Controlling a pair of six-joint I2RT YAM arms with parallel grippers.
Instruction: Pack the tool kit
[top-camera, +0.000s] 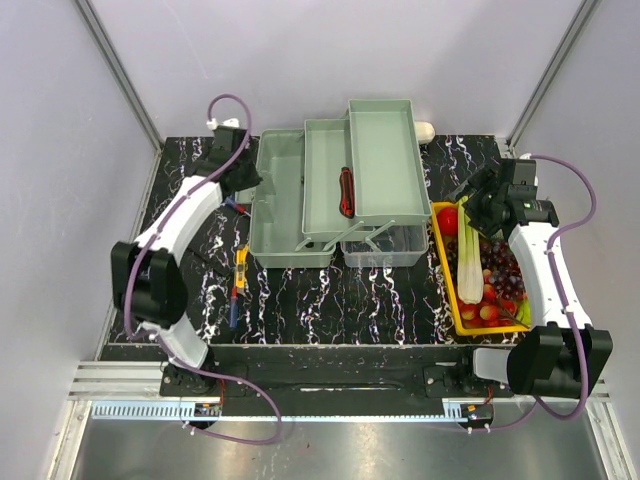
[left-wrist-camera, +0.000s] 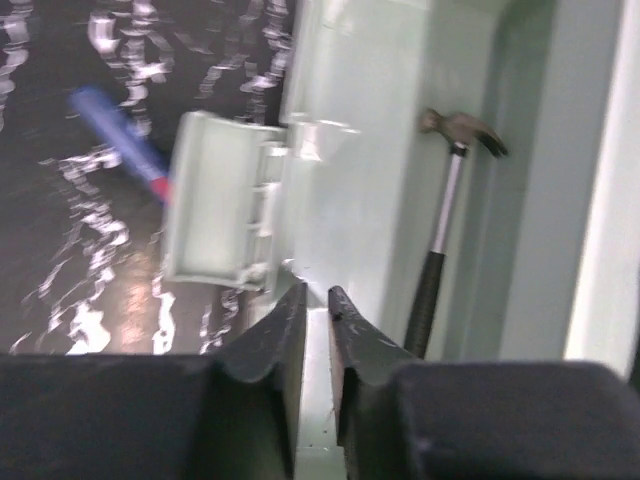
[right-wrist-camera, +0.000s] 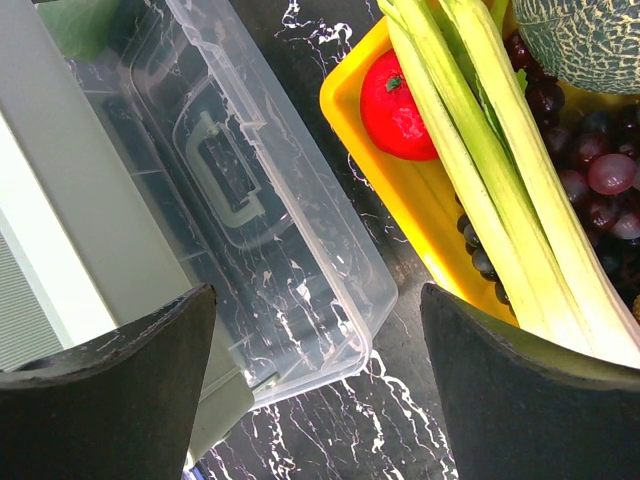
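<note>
The tool kit (top-camera: 277, 205) stands open at the back centre of the table (top-camera: 330, 300). Its pale green trays (top-camera: 383, 160) are fanned out to the right of the grey box body. The clear lid (top-camera: 385, 247) lies flat in front of the trays, handle (right-wrist-camera: 225, 165) facing down. A red-and-black-handled tool (top-camera: 347, 192) lies in the middle tray. A hammer (left-wrist-camera: 445, 225) rests inside the box body, head toward the far end. The latch (left-wrist-camera: 215, 200) hangs off the outer left wall of the box.

Left gripper (left-wrist-camera: 315, 305): positioned at the left rim of the box. The fingers are drawn almost together, leaving a narrow slit in which pale green plastic shows. Whether they clamp the rim cannot be determined.

Right gripper (right-wrist-camera: 315, 385): fingers spread wide, holding nothing. It hovers over the near right corner of the lid and the strip of table between lid and yellow tray (right-wrist-camera: 400, 205).

Loose tools on the table, left of the box: a yellow-and-orange tool (top-camera: 241, 263), a blue tool (top-camera: 234, 305) just in front of it, and a blue-handled tool (left-wrist-camera: 118, 138) near the latch.

The yellow tray sits just right of the lid. It holds a red tomato (right-wrist-camera: 398, 108), celery stalks (right-wrist-camera: 480, 160), dark grapes (right-wrist-camera: 590, 175) and a netted melon (right-wrist-camera: 590, 35).

Surface: black, with white marble veining, glossy enough to show reflections. A metal rail (top-camera: 110, 385) runs along the near edge. Plain pale walls (top-camera: 300, 50) enclose the cell on three sides, with aluminium posts (top-camera: 115, 65) at the corners. A small white object (top-camera: 424, 130) lies behind the trays.
</note>
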